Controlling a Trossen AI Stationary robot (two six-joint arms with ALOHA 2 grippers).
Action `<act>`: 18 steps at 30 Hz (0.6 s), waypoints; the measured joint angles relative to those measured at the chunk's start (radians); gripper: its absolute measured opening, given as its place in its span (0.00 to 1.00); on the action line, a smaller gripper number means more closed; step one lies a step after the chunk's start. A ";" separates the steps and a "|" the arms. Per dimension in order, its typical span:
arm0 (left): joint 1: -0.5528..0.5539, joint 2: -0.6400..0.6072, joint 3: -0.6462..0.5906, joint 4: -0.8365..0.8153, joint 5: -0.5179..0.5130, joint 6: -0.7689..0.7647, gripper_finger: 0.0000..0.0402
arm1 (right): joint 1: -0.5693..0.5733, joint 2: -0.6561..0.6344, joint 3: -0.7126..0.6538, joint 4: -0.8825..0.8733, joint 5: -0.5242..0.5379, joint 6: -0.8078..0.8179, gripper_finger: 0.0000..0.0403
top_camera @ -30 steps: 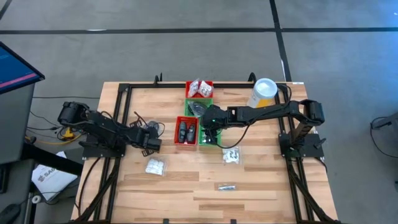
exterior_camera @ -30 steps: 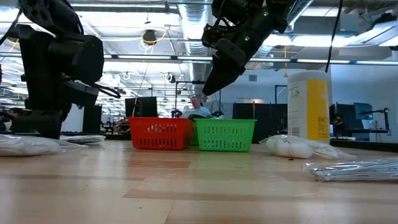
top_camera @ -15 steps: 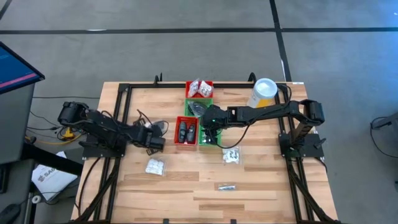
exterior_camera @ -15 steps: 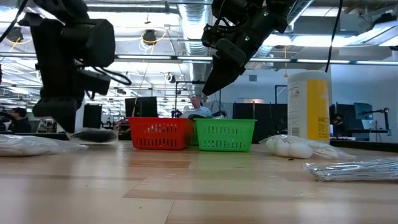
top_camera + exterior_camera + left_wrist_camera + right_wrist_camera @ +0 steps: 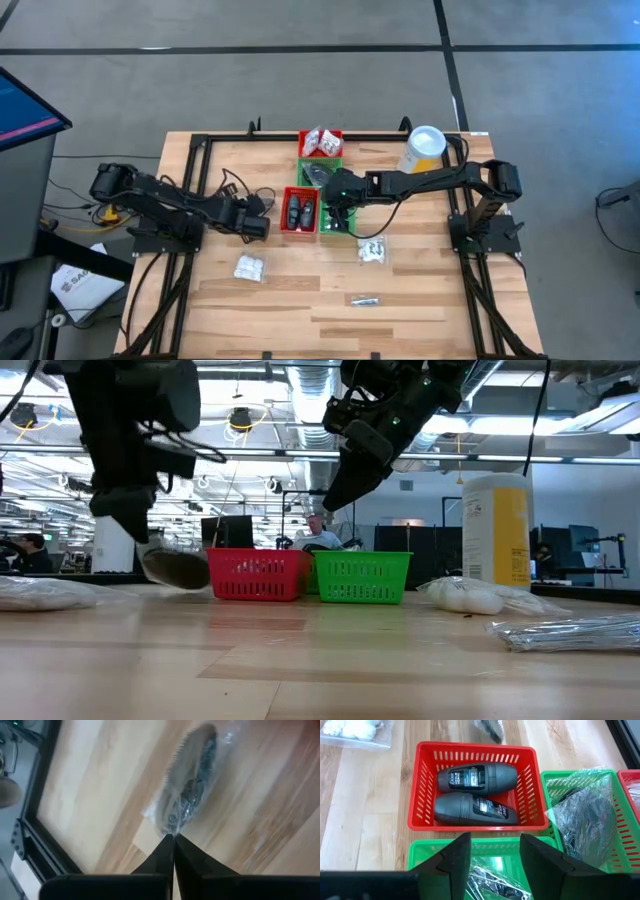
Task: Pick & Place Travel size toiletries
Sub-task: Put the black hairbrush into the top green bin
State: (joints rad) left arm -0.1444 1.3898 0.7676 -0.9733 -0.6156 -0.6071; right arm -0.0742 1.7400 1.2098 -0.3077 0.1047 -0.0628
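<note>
Wooden desk (image 5: 300,300) w/ trays mid-top. We see left end effector (image 5: 172,840) pinched on a bagged dark hairbrush (image 5: 192,795), hanging just left of red tray (image 5: 299,212); bag's length runs straight out from the tips. Right end effector (image 5: 490,852) half-open, empty, over green tray (image 5: 485,851).

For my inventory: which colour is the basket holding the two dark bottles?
Red basket; clearest in the right wrist view.

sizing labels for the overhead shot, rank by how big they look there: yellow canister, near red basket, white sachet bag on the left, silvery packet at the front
1. near red basket
2. yellow canister
3. white sachet bag
4. silvery packet
Basket and canister look close; the canister stands taller, nearer the camera, so their order is unsure.
</note>
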 joint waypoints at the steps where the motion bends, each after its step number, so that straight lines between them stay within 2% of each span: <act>1: 0.000 -0.013 0.006 -0.009 -0.009 0.000 0.00 | 0.000 0.000 0.000 0.002 0.000 0.000 0.39; 10: 0.000 -0.160 0.036 -0.013 -0.054 0.000 0.00 | 0.000 0.000 0.000 0.028 0.000 0.000 0.39; 18: -0.001 -0.233 0.079 -0.003 -0.070 0.000 0.00 | 0.001 0.000 0.000 0.160 0.000 -0.020 0.39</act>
State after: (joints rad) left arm -0.1451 1.1567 0.8467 -0.9761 -0.6853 -0.6068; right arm -0.0734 1.7401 1.2102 -0.1474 0.1047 -0.0832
